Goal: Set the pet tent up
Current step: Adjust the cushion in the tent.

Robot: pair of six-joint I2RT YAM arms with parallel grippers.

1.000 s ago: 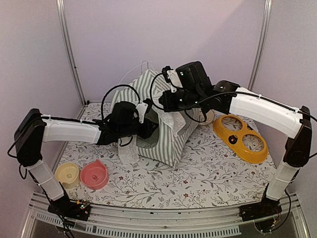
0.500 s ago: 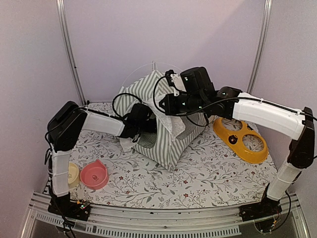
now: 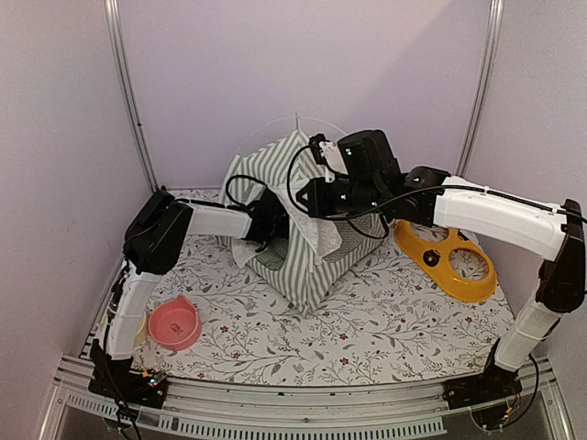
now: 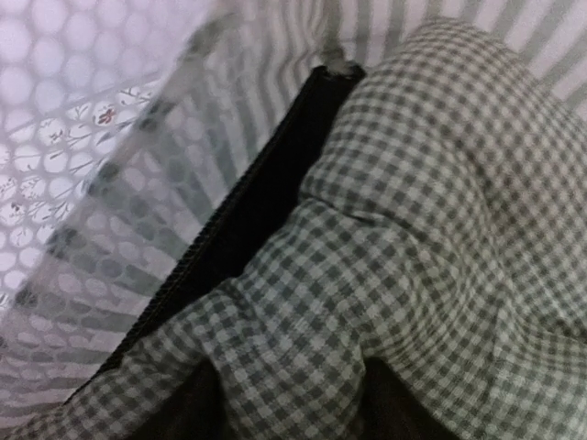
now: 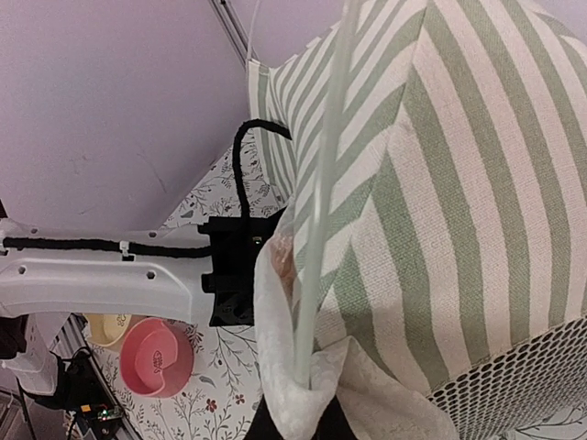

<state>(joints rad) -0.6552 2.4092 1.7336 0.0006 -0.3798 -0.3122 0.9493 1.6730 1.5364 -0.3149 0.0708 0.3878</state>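
Note:
The green-and-white striped pet tent (image 3: pixel 316 266) stands at the middle back of the floral mat (image 3: pixel 367 321). Thin white poles arc above its top. My left gripper (image 3: pixel 275 222) reaches into its opening. In the left wrist view it (image 4: pixel 293 412) is half open over a bunched fold of the gingham cushion (image 4: pixel 440 229), beside the striped wall (image 4: pixel 229 119) and the mesh window (image 4: pixel 55 119). My right gripper (image 3: pixel 316 197) is at the tent's front. In the right wrist view it (image 5: pixel 298 423) is shut on the white lace curtain (image 5: pixel 284 367) and a thin pole (image 5: pixel 326 183).
A pink bowl (image 3: pixel 174 323) sits at the front left, with a yellow bowl (image 5: pixel 108 328) beside it under the left arm. A yellow double feeder (image 3: pixel 447 254) lies right of the tent. Walls and metal posts close the back and sides.
My left arm has folded in and pushed deeper into the tent. The tent has shifted right and stands more upright. My right gripper moved slightly down with the curtain.

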